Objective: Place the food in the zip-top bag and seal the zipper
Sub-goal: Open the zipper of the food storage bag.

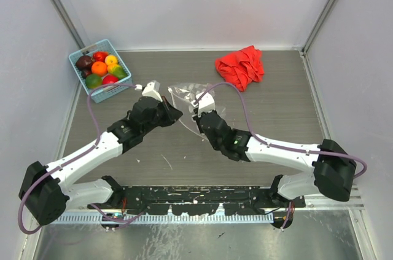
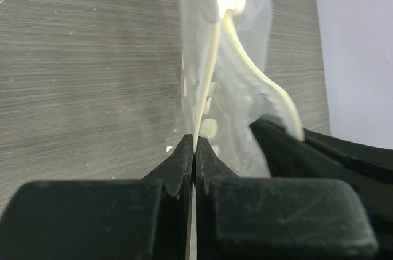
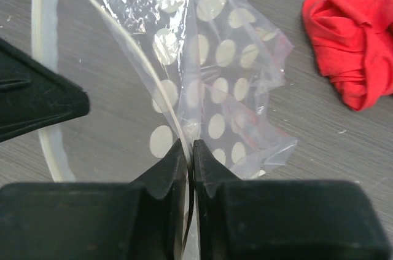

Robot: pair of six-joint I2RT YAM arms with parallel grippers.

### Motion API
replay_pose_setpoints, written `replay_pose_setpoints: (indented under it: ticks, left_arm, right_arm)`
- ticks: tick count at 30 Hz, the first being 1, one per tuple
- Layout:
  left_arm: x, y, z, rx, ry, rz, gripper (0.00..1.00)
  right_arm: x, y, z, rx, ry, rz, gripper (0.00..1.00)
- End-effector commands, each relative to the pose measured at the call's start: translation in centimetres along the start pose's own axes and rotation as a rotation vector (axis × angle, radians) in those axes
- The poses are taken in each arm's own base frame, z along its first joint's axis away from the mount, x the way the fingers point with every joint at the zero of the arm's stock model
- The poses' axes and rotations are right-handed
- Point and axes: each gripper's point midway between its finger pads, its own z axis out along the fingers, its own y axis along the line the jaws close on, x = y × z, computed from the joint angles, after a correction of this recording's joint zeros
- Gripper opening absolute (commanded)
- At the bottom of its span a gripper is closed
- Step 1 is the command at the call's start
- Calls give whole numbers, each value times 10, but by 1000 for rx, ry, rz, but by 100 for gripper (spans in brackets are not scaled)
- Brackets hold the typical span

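Top external shows the left gripper (image 1: 174,114) and right gripper (image 1: 198,112) each pinching the zip-top bag (image 1: 184,94) between them; the food (image 1: 98,68) lies in the basket (image 1: 120,60) beyond the left gripper, none bagged, zipper (image 2: 209,75) unsealed

Bright, even light; wrist views blurry up close.

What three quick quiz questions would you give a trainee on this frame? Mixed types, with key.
1. True or false: the food already sits inside the zip-top bag.
2. Fill in: the food lies in the light blue ____.
3. Which fingers are shut on the zip-top bag? A) left only B) right only C) both

Key: 1 false. 2 basket. 3 C: left fingers and right fingers each pinch its edge.
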Motion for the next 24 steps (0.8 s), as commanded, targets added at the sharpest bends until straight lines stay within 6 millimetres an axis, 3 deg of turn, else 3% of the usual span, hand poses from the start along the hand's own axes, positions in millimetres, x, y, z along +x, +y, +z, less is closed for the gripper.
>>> replay_pose_setpoints:
  ticks: [1, 10, 19, 24]
  left_arm:
    - [-29, -11, -11, -10, -87, 53, 0]
    - [-41, 9, -21, -138, -106, 136, 0]
    - [-67, 32, -41, -307, -171, 263, 0]
    - [-67, 30, -41, -301, -154, 281, 0]
  right_arm:
    - [-53, -26, -17, 102, -111, 22, 12]
    - [-85, -52, -33, 188, -147, -81, 5]
    - [-110, -76, -50, 264, -158, -164, 2]
    - [-110, -67, -46, 222, -152, -157, 3]
